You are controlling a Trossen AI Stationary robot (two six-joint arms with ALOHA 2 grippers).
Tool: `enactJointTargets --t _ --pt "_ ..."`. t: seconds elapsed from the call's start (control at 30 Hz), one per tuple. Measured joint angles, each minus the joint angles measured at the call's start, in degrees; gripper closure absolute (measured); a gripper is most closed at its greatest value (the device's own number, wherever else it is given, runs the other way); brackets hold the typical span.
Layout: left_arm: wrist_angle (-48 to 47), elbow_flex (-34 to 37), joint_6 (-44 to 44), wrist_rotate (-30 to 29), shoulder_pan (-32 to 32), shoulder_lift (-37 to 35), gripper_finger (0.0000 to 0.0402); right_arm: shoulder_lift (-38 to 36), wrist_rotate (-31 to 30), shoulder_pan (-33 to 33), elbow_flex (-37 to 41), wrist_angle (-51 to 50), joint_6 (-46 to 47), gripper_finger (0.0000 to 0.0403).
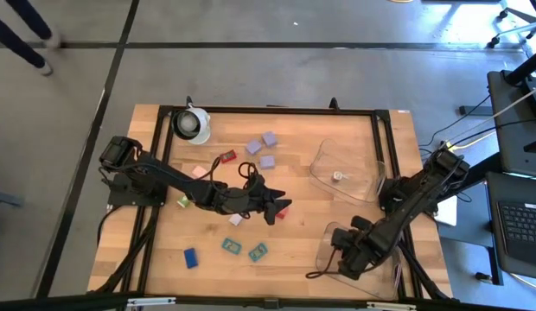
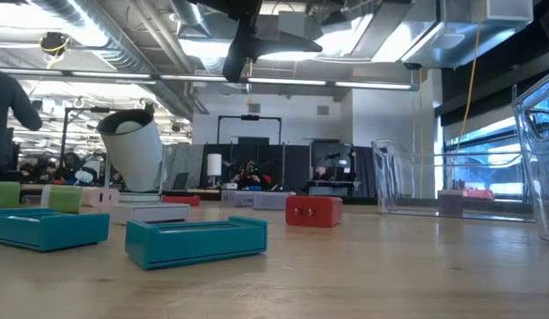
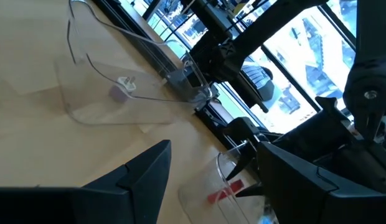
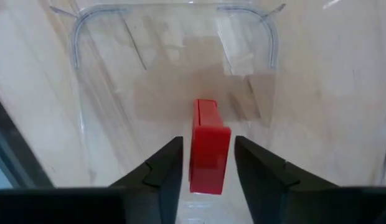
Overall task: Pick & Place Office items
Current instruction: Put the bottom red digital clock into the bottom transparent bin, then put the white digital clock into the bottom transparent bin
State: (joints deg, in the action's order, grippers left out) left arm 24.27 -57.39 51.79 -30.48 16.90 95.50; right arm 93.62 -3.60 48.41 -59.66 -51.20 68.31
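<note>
R gripper [image 4: 207, 163] part-open round red block [image 4: 209, 149] (narrow gaps seen), over clear tray [image 4: 174, 37], no readable text

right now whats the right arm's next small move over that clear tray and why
Probably lift straight up: the right gripper has its fingers parted on either side of the red block, which sits over the clear tray, so the drop looks done.

White roll [image 1: 193, 124] sits up around 11 o'clock on the wooden table [image 1: 294, 250]. Two clear plastic trays: one [image 1: 344, 170] at 3 o'clock, the other [image 1: 330, 246] around 5.
</note>
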Motion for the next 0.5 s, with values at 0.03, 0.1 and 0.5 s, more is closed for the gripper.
enactJointTargets --t 0.03,0.1,0.5 --pt "0.00 0.00 0.00 0.00 0.01 0.00 0.0167 0.00 0.00 -0.01 0.00 -0.02 0.00 0.0240" --pt "0.00 0.00 -0.02 0.02 0.01 0.00 0.0168 -0.06 0.02 -0.01 0.00 -0.02 0.00 0.0223" --pt "-0.02 0.00 -4.13 1.99 0.82 0.00 0.0160 -14.50 -6.50 0.01 0.00 -0.27 0.00 0.0162"
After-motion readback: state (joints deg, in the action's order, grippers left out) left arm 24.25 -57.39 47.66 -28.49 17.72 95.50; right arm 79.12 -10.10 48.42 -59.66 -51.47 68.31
